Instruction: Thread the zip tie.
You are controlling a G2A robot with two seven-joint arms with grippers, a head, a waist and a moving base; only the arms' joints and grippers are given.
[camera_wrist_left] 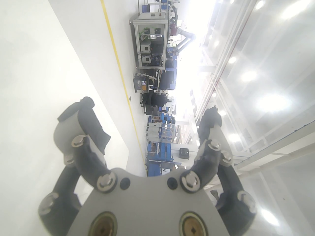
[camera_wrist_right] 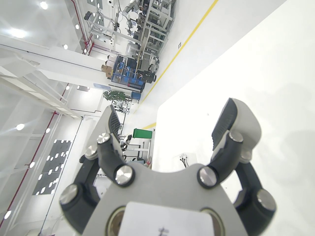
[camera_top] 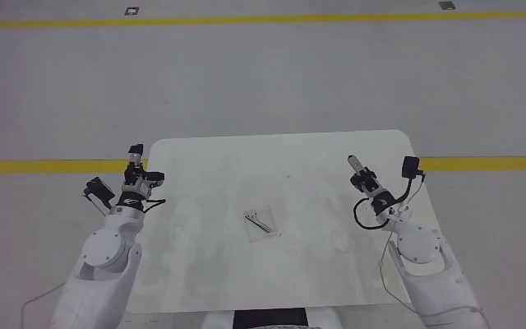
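A small clear bag with several thin black zip ties [camera_top: 261, 222] lies flat near the middle of the white table [camera_top: 246, 164]. My left gripper [camera_top: 143, 164] hangs over the table's left edge, well left of the bag. The left wrist view shows this gripper [camera_wrist_left: 147, 110] open, with nothing between its fingers [camera_wrist_left: 85, 105]. My right gripper [camera_top: 355, 163] is over the right part of the table, right of the bag and farther back. Seen from its own wrist, the right gripper [camera_wrist_right: 169, 114] also stands open and empty, with the bag [camera_wrist_right: 185, 159] small behind its finger.
The table top [camera_wrist_right: 270, 62] is bare white around the bag. Yellow floor lines [camera_top: 263, 18] run beyond the far edge and level with the table's sides. Racks and machines [camera_wrist_left: 151, 42] stand far off in the hall.
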